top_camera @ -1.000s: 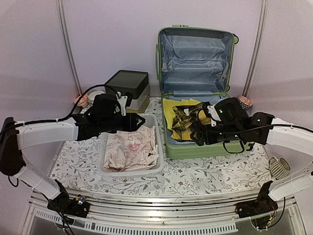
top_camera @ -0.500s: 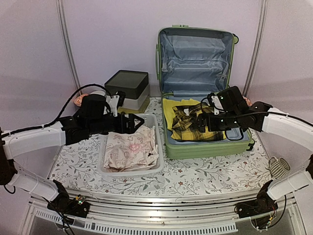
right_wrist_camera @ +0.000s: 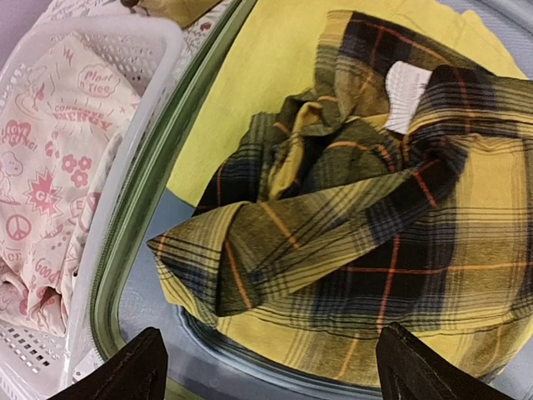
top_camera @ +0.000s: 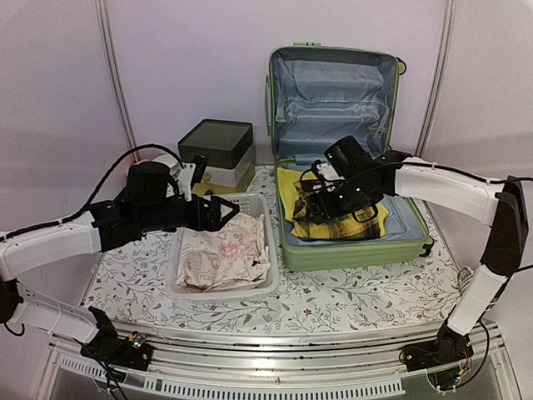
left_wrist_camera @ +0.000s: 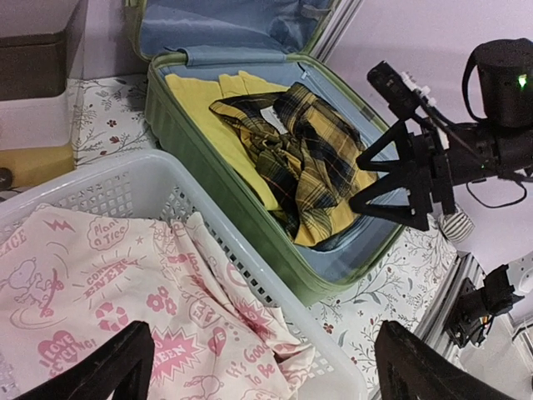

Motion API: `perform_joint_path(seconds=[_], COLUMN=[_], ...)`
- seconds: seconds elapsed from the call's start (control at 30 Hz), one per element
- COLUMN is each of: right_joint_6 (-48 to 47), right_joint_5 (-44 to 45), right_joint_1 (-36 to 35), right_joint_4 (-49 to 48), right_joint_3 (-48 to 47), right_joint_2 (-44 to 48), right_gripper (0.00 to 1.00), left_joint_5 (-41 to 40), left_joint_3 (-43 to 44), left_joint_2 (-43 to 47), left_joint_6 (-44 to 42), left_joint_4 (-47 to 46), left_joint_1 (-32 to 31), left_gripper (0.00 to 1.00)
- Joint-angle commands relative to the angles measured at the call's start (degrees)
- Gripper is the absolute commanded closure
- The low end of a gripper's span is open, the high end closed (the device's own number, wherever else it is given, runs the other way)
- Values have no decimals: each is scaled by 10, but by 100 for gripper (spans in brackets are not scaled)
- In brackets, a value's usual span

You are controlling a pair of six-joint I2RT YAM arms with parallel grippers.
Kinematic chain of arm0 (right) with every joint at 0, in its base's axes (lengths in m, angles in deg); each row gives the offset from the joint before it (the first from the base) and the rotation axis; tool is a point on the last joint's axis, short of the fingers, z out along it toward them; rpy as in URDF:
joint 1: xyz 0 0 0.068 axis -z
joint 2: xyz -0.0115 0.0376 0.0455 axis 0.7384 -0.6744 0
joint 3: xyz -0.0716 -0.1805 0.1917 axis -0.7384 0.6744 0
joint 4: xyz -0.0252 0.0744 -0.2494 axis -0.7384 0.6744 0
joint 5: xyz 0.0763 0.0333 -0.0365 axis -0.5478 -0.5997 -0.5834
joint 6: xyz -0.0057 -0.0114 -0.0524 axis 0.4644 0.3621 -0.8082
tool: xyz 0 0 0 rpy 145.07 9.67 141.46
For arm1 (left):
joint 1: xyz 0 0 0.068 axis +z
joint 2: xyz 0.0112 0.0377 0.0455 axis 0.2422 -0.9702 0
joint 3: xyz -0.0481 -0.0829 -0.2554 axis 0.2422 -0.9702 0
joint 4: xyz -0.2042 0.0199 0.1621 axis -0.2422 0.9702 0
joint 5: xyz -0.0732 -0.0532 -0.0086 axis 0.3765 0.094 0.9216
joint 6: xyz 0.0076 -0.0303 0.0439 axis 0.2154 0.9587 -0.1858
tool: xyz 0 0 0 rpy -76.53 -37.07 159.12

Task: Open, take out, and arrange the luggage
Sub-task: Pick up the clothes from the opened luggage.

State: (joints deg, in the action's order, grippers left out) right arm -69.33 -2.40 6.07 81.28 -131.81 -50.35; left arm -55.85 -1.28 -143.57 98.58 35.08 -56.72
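Swung inward since a second ago, the right tool is held wide above the shirt in the open luggage at the worktop's rear; the left tool, equally wide, is poised over the basket. The yellow garment beneath may be dragged out if pinched too deep.
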Motion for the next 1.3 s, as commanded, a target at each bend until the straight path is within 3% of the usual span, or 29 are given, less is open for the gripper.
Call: perform_joint_path(seconds=[0.0,0.63,0.77,0.83,1.03,1.27], right_joint_6=[1,13,13,11,4,-9], right_joint_5=[27,113,131,137,143,114], right_joint_1=[-32,-45,-45,-45,-45,-38], right_joint_4=[37,-39,-55,-56,-56,-24], right_joint_3=[-30,6,8,7,8,-18], right_joint_2=[-41,-132,-146,-142,-95,-48], right_gripper=[11,3,6,12,59,89], left_joint_5=[0,-8,-10,-11,-13,-11], left_joint_3=[8,-3,4,11,18,21], left_joint_2=[7,48,42,39,40,37], left_joint_6=[-10,-9,-15,-18,-21,-22], left_joint_4=[15,26,35,42,45,41], left_joint_1=[-2,-2,-2,-2,-1,-1], left_gripper=[6,5,5,5,4,5])
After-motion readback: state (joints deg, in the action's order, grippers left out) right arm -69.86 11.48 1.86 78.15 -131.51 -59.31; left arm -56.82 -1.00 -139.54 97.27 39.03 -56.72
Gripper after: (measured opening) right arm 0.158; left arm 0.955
